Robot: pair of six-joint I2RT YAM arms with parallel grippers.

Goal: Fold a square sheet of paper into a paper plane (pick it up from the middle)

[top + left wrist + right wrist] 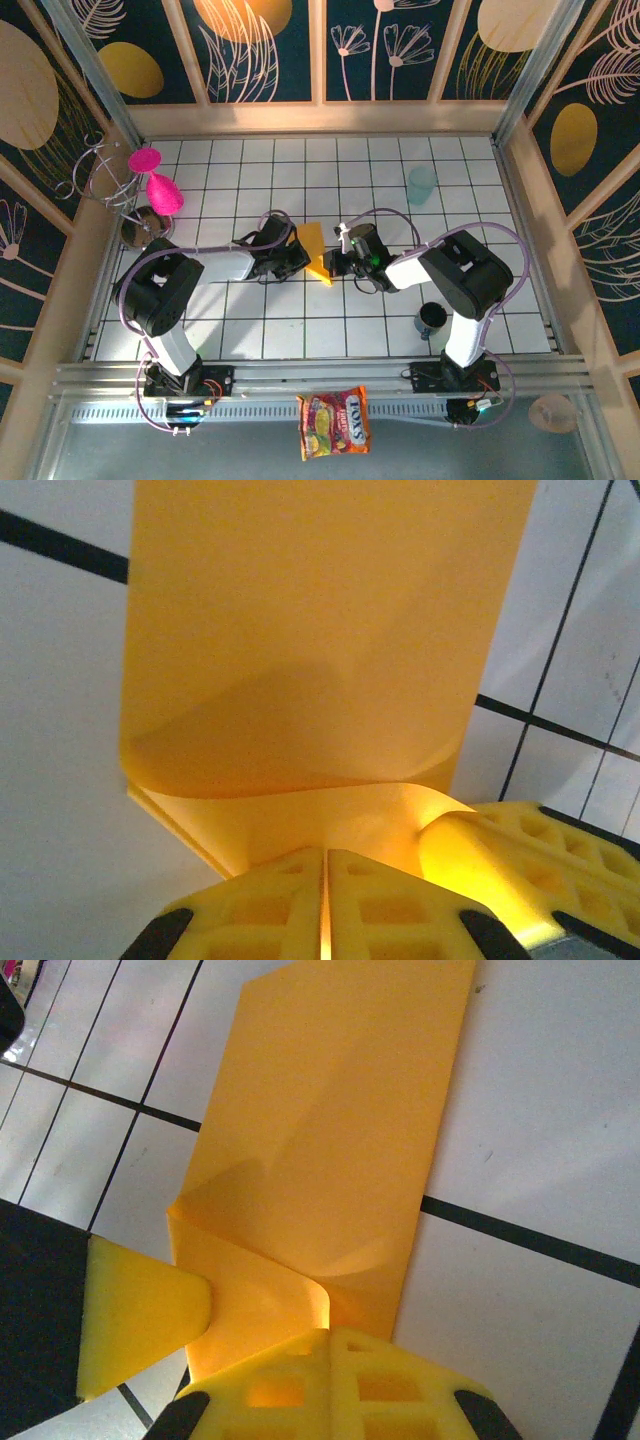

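Your left claw (325,905) is closing on the paper (320,630) at its near edge, and your right claw (328,1385) grips it just beside. Beyond both, the paper looks doubled over the tiles (540,1110), one flap curling loose. You're early, I judge: no nose or wings yet.

The folded orange-yellow paper (330,1130) lies on the white tiled table (540,1110), with one layer curling up at its near edge. The right gripper (328,1345) has its yellow fingers pressed together on that near edge. A separate yellow pad (140,1310) touches the paper's near left corner.
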